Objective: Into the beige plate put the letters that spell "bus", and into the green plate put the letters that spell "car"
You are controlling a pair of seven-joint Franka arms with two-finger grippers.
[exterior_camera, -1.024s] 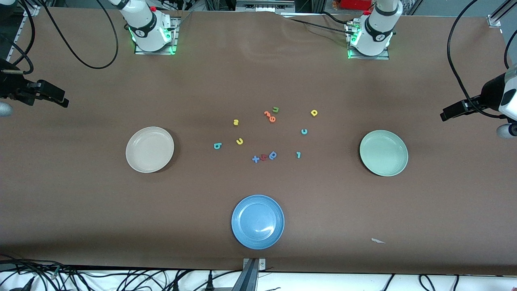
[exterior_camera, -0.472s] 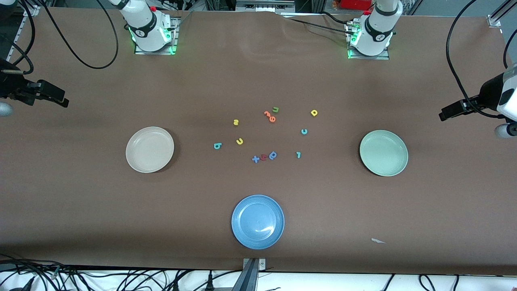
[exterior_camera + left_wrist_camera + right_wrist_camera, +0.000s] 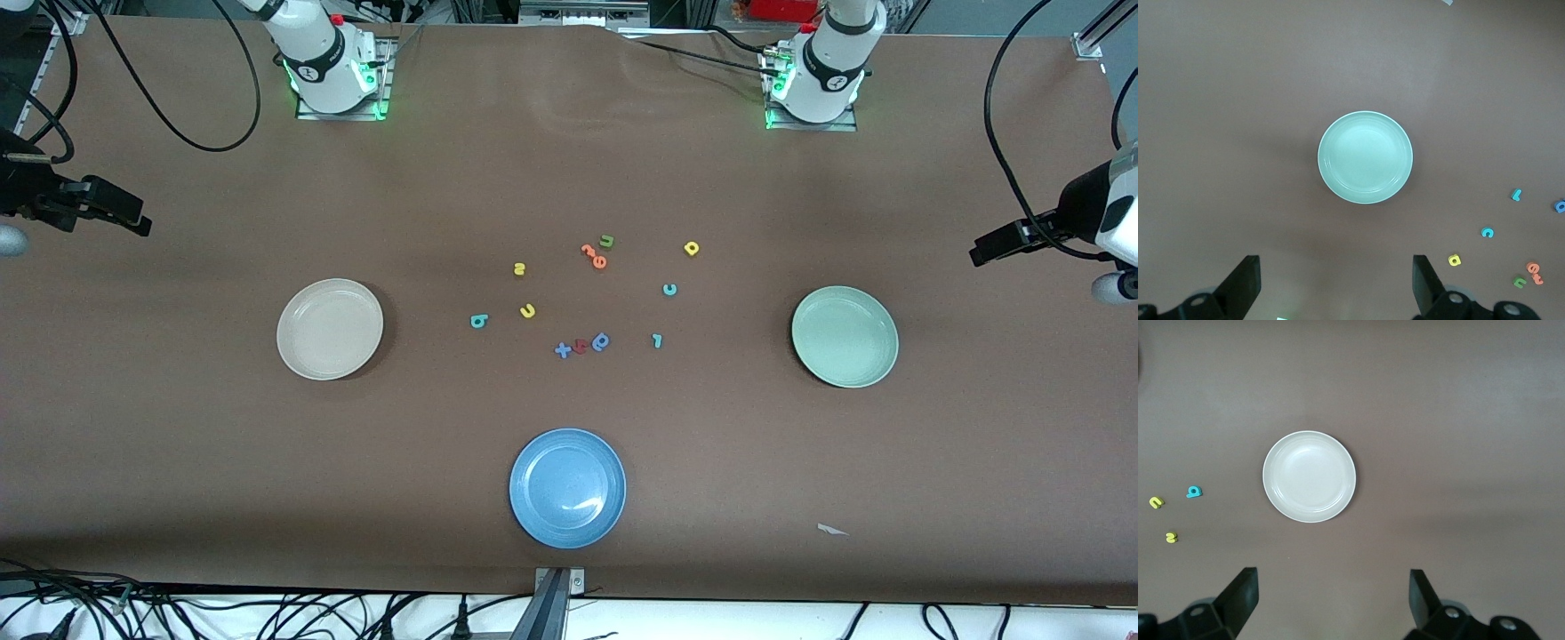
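Observation:
The teal "b" (image 3: pixel 478 321), yellow "u" (image 3: pixel 527 310) and yellow "s" (image 3: pixel 520 268) lie mid-table, toward the empty beige plate (image 3: pixel 330 329). The yellow "a" (image 3: pixel 692 248), teal "c" (image 3: pixel 670 289) and teal "r" (image 3: pixel 657 340) lie toward the empty green plate (image 3: pixel 845 336). My left gripper (image 3: pixel 978 253) hangs open, high at its end of the table, looking down on the green plate (image 3: pixel 1365 157). My right gripper (image 3: pixel 142 224) hangs open at the other end, above the beige plate (image 3: pixel 1309 477). Neither holds anything.
A blue plate (image 3: pixel 567 487) sits near the front edge. Among the task letters lie two orange letters (image 3: pixel 594 256), a green "u" (image 3: pixel 607 241), a blue cross (image 3: pixel 562 349), a red letter (image 3: pixel 581 346) and a darker blue "a" (image 3: pixel 602 340). A paper scrap (image 3: pixel 832 530) lies near the front edge.

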